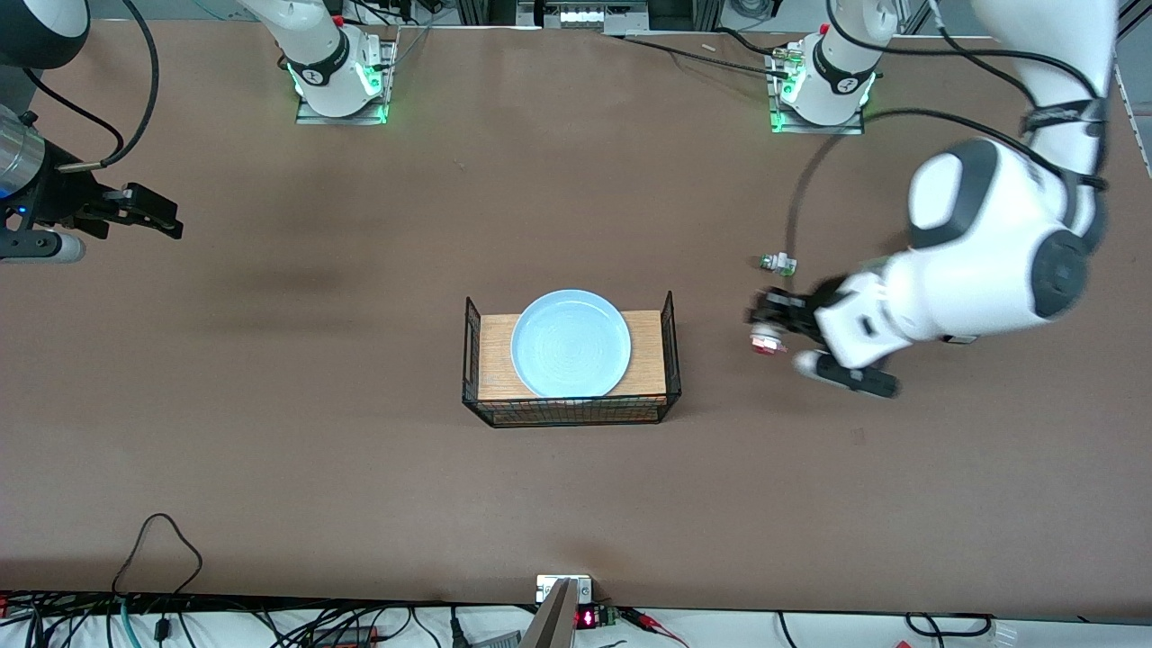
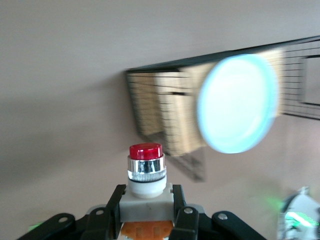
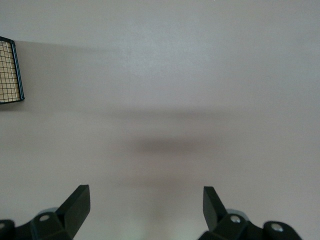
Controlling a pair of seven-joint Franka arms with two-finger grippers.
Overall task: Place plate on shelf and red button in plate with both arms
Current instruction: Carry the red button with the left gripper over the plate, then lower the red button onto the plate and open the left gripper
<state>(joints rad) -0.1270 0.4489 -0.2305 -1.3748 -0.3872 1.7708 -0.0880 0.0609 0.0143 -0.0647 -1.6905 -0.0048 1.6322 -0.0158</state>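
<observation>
The pale-blue plate (image 1: 571, 343) lies on a wooden board inside a black wire basket (image 1: 567, 412) at the middle of the table. My left gripper (image 1: 765, 328) hangs over bare table between that basket and the left arm's end, shut on the red button (image 1: 766, 342). In the left wrist view its fingers (image 2: 112, 205) clamp the white block of the red button (image 2: 146, 170), red tip pointing toward the plate (image 2: 237, 110). My right gripper (image 1: 166, 220) waits open over the right arm's end of the table, and the right wrist view shows nothing between its fingertips (image 3: 77, 202).
A small white part with a green tip (image 1: 778, 263) lies on the table close to the left gripper, farther from the front camera. A corner of the wire basket (image 3: 10, 70) shows in the right wrist view. Cables run along the table's near edge.
</observation>
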